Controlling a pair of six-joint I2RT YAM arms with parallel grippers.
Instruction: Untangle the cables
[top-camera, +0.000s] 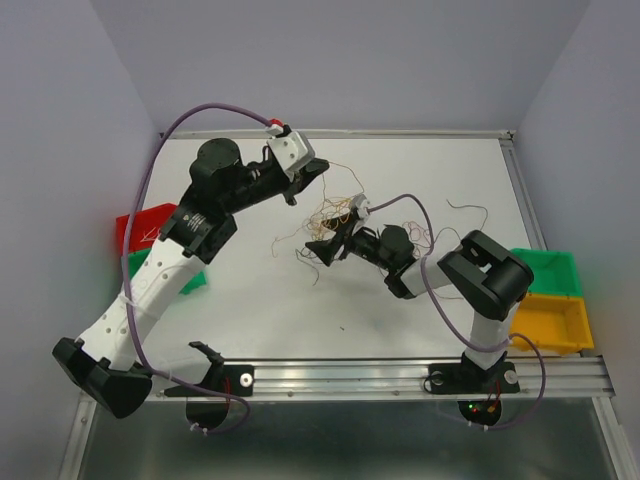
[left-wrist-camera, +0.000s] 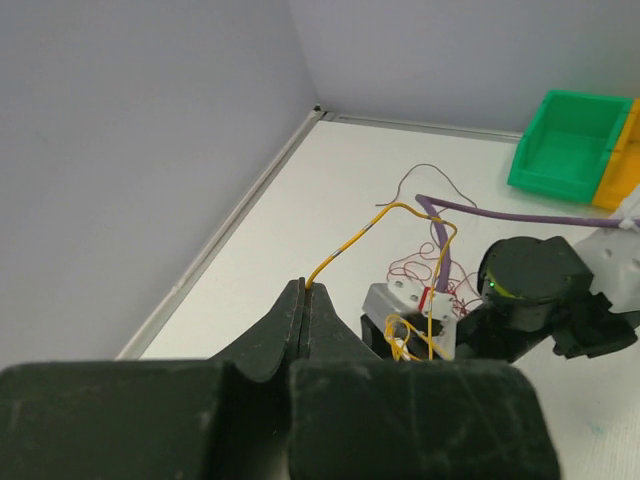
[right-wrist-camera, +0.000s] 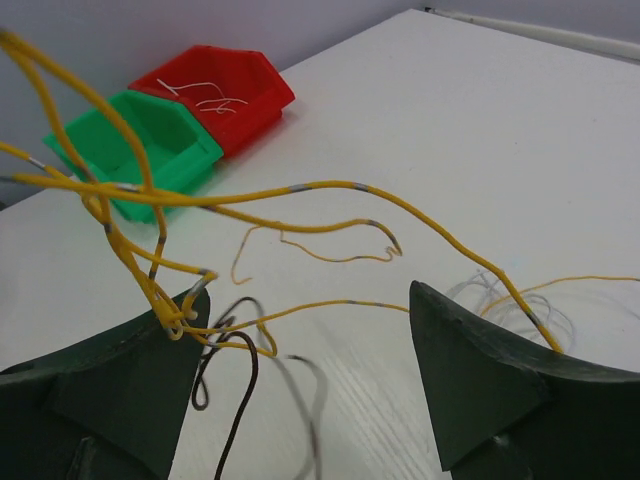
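Observation:
The cables are a tangle (top-camera: 335, 212) of thin yellow, orange, red and dark brown wires at the table's middle. My left gripper (top-camera: 300, 188) is raised above and left of it. Its jaws (left-wrist-camera: 304, 288) are shut on the end of a yellow wire (left-wrist-camera: 362, 232). That wire arches up, then runs down to the tangle by my right gripper. My right gripper (top-camera: 328, 245) is open at the tangle's near side. In the right wrist view, yellow wires (right-wrist-camera: 300, 190) drape across and between the spread fingers (right-wrist-camera: 480, 380), and a dark brown wire (right-wrist-camera: 240, 385) hangs down between them.
Red (top-camera: 148, 222) and green (top-camera: 192, 280) bins sit at the table's left edge, and the red one holds pale wires (right-wrist-camera: 215, 102). Green (top-camera: 548, 270) and yellow (top-camera: 552, 322) bins sit at the right. Loose wires (top-camera: 468, 210) lie right of the tangle.

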